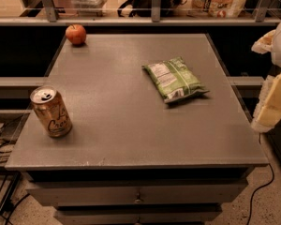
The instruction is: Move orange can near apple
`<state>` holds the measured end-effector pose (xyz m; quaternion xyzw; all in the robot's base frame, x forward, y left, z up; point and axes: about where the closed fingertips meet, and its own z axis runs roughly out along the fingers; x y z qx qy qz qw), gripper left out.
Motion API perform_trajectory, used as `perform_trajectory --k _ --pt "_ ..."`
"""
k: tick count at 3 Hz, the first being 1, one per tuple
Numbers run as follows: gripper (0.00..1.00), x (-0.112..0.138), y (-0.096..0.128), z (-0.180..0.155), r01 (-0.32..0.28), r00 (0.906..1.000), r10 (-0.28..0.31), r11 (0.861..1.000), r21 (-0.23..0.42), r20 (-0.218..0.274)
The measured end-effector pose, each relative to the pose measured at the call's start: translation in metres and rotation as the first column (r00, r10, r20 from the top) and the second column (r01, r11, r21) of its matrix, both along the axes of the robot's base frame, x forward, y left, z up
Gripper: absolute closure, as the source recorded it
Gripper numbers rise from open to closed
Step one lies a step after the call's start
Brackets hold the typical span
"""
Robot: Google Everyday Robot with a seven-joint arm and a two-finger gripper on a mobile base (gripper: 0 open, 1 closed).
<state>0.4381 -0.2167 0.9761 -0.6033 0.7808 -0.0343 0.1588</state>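
Since the can [50, 112] stands upright at the near-left corner of the counter [131, 130], close to the left edge and with nothing touching it, the step in hand is judged to be approach and grasp; no part of the move is done yet. Can: orange-tan, dark script towards the camera, silver top with tab up. Apple [76, 34]: far-left corner, close to the back edge, well apart from the can and roughly straight behind it along the left side. The counter between the two is bare, so a straight carry along the left side looks open. Bag [174, 79]: green, flat, right of centre, well apart from both. It is out of the carry path but close to the direct line from gripper to can, so pass in front of it or above it. Gripper [273, 100]: at the right edge of view, off the counter's right side, well apart from the can; the jaws are open. Grasp notes: come in at mid-height, jaws either side of the round wall and square to it. A push from the right could tip the can or slide it off the left edge. The thin wall likely dents, so squeeze only enough to lift. Set down upright just beside the apple, not touching it: it is round and may roll if bumped.
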Motion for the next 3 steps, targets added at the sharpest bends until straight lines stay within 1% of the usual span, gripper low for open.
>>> perform_trajectory --k 1,2,3 --pt "0.0 0.0 0.0 0.0 0.0 1.0 0.0 1.0 0.0 0.0" --pt "0.0 0.001 0.005 0.001 -0.016 0.9999 0.015 1.0 0.027 0.004" --pt "0.0 0.003 0.03 -0.006 -0.105 0.9944 0.104 0.988 0.109 0.02"
